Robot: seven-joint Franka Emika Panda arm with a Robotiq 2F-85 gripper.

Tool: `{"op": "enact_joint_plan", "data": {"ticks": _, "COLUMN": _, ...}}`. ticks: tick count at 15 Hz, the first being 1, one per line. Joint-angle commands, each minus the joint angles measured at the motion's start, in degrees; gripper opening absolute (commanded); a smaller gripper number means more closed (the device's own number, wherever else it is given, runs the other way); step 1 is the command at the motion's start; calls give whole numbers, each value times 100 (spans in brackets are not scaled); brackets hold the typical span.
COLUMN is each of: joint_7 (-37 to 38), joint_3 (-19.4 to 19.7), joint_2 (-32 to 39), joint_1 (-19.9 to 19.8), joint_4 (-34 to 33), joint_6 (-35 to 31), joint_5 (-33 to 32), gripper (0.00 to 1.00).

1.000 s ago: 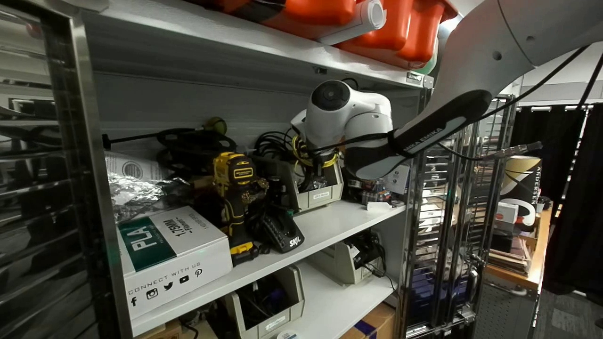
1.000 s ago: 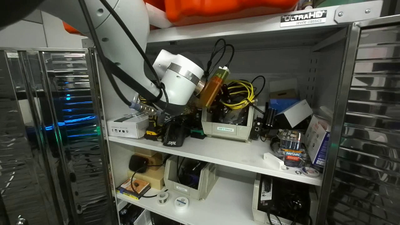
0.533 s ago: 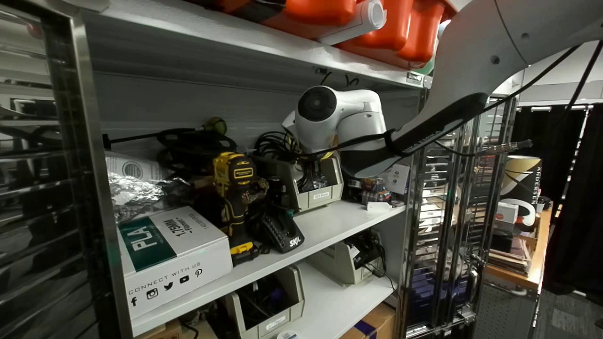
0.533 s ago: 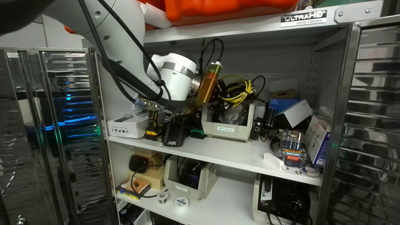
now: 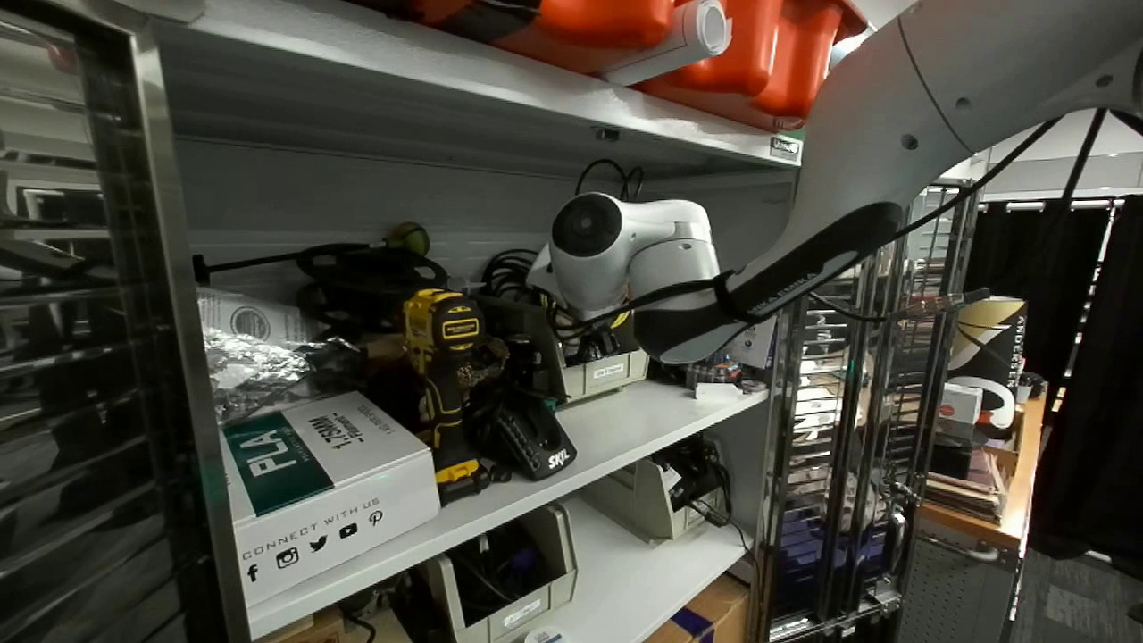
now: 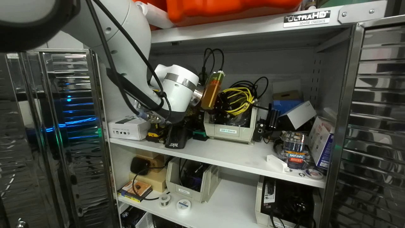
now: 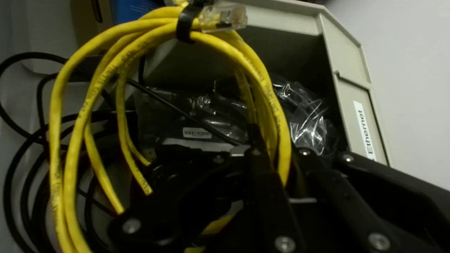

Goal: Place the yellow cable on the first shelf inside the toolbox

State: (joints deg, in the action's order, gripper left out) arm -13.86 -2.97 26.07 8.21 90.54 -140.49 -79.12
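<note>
The yellow cable [image 6: 239,100] is a loose coil with a black tie. My gripper [image 7: 279,154] is shut on one side of the coil, and the cable [image 7: 81,105] loops out beyond the fingers in the wrist view. The toolbox is a pale grey open bin [image 6: 231,131] on the white first shelf [image 6: 221,155]; it also shows in an exterior view [image 5: 607,377]. The gripper and cable are over the bin's opening, with part of the coil above its right side. Whether the cable touches the bin's contents cannot be told. In an exterior view the arm hides most of the gripper.
Black cables and plastic bags [image 7: 309,119] fill the bin. A drill [image 5: 444,375] and black charger [image 6: 176,136] stand beside it. A small black box [image 6: 260,130] and battery packs [image 6: 295,152] are at its right. The upper shelf edge [image 6: 246,30] is overhead.
The arm has shifted a little left, then lower, in both exterior views. The yellow coil has moved with the gripper and hangs lower than half a second ago.
</note>
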Motion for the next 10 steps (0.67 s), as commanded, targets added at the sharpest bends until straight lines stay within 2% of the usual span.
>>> {"op": "enact_joint_plan", "data": {"ticks": 1, "joint_7": -600, "joint_3": -128, "joint_2": 158, "joint_1": -32, "joint_4": -208, "joint_6": -3, "joint_5": 219, "gripper": 12}}
{"op": "enact_joint_plan", "data": {"ticks": 2, "joint_7": -640, "joint_3": -137, "joint_2": 131, "joint_1": -36, "joint_4": -194, "joint_6": -30, "joint_5": 245, "gripper": 36}}
{"op": "enact_joint_plan", "data": {"ticks": 4, "joint_7": -804, "joint_3": -181, "joint_2": 60, "joint_1": -58, "joint_4": -143, "joint_6": -42, "joint_5": 463, "gripper": 38}}
{"op": "enact_joint_plan", "data": {"ticks": 5, "joint_7": -877, "joint_3": -202, "joint_2": 25, "joint_1": -66, "joint_4": -109, "joint_6": -69, "joint_5": 562, "gripper": 44}}
{"op": "enact_joint_plan", "data": {"ticks": 10, "joint_7": -1312, "joint_3": -333, "joint_2": -146, "joint_1": -96, "joint_4": 59, "joint_6": -53, "joint_5": 1238, "gripper": 84}}
